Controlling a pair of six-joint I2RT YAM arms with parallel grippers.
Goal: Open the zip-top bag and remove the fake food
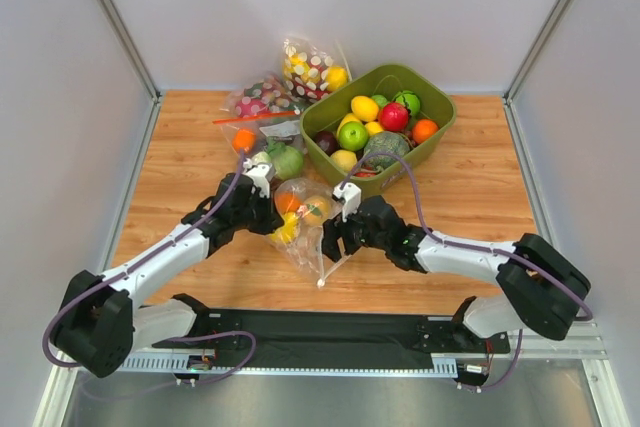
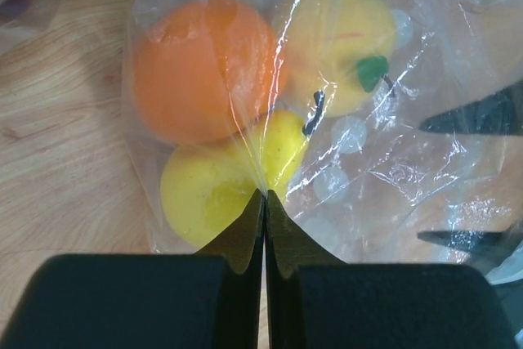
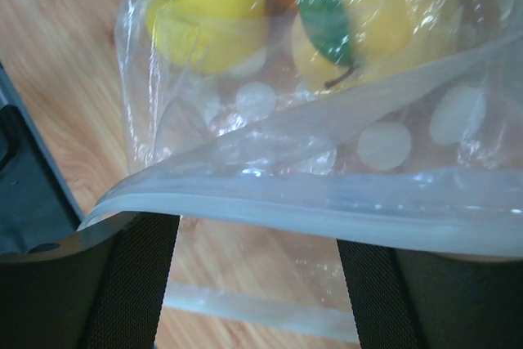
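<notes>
The zip-top bag [image 1: 305, 232], clear with white dots, lies on the table between my two grippers. It holds the fake food: an orange fruit [image 2: 204, 71], a yellow fruit [image 2: 204, 194] and a pale yellow one with a green leaf [image 2: 343, 34]. My left gripper [image 2: 265, 195] is shut on a pinch of the bag's plastic beside the yellow fruit; it shows in the top view [image 1: 268, 221]. My right gripper [image 3: 257, 230] is open at the bag's mouth, in the top view [image 1: 335, 237]. The pale zip strip [image 3: 327, 206] drapes across its fingers [image 3: 135, 284] and hides their tips. The other lip [image 3: 253, 310] lies lower, apart from it.
A green bin [image 1: 440, 117] full of fruit stands at the back right. Other filled bags lie behind: one with a red strip [image 1: 262, 102], one dotted [image 1: 312, 67], one with vegetables [image 1: 282, 159]. A loose orange [image 1: 243, 139] sits at the back left.
</notes>
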